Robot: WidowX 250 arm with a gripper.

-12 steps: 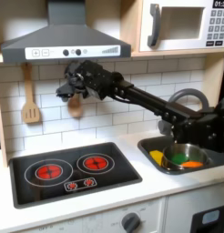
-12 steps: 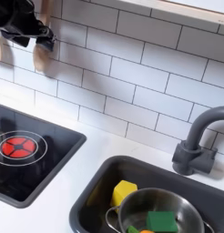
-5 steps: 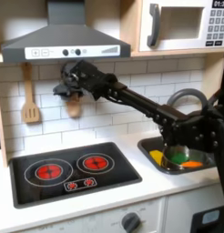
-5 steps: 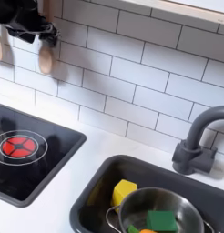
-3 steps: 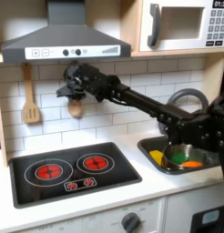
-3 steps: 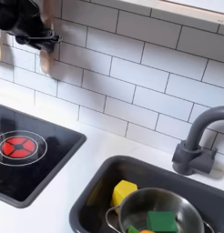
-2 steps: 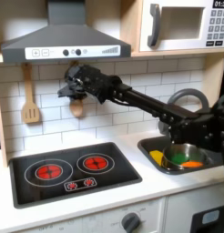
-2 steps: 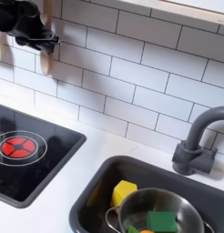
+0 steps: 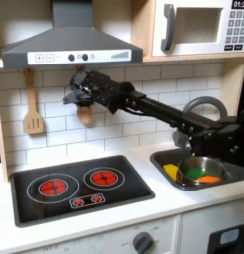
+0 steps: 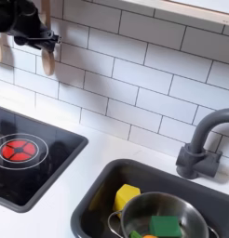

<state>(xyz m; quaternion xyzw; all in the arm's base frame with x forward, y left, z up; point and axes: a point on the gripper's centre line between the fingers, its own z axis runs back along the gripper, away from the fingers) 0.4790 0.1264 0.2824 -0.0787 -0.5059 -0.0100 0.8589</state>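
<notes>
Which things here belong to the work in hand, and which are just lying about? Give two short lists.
In hand: gripper, up at the tiled wall; wooden spoon hanging at it.

Lying about: wooden spatula on the wall, stove, sink, metal pot holding toy food, yellow block, faucet, microwave.

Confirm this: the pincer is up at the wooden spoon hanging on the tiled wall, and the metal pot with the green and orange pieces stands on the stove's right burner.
One detail is wrong. The metal pot sits in the sink, not on the stove; both exterior views show it. The rest holds: the pincer is at the wooden spoon on the tiled wall.
</notes>
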